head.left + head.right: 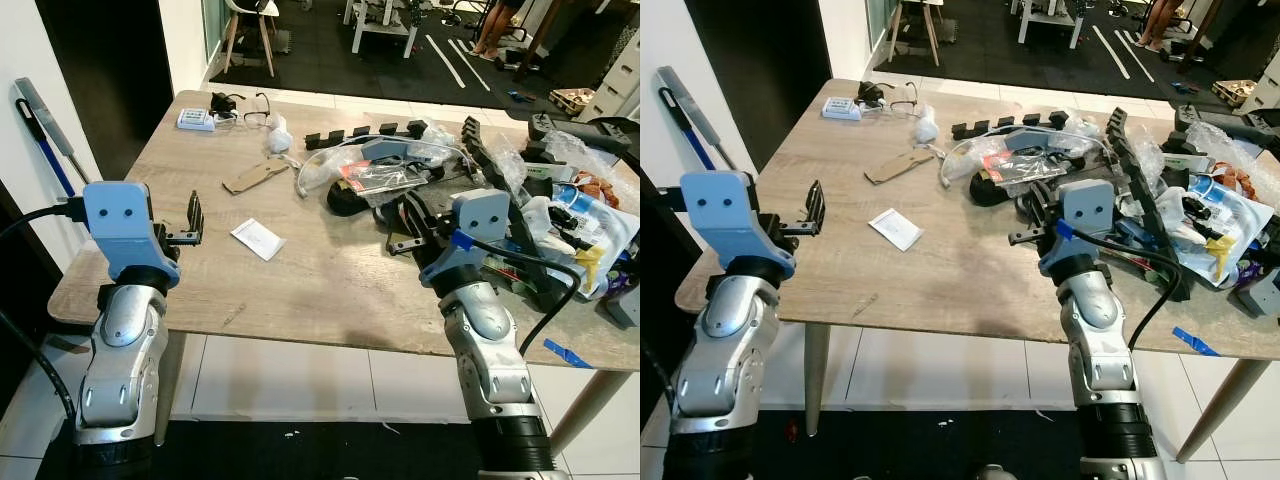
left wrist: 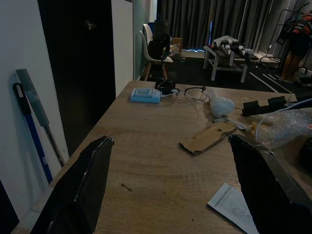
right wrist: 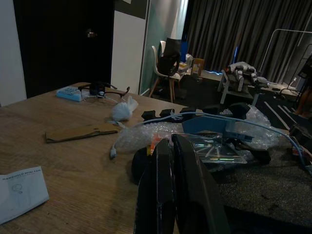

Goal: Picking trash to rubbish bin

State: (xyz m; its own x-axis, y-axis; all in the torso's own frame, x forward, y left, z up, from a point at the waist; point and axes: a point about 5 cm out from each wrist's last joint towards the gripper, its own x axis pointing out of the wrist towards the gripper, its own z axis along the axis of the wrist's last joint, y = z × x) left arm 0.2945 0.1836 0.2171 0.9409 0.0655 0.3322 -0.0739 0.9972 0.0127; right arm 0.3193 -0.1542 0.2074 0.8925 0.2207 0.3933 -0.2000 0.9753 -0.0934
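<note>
Left of centre in the head view, the white paper slip [image 1: 258, 239] is lying flat on the surface [image 1: 330, 290], just right of the wide-open, empty left pincer [image 1: 190, 228], while the right pincer [image 1: 408, 228], fingers pressed together, is sitting farther off.

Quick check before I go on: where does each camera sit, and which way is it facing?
Left and right eye views: on the head, looking forward and down at the wooden table, both arms showing.
Left wrist view: along the open left gripper, across the table toward the cardboard piece and white leaflet.
Right wrist view: along the shut right gripper, toward the bubble wrap.
Both wrist views share the cardboard piece and leaflet.
</note>
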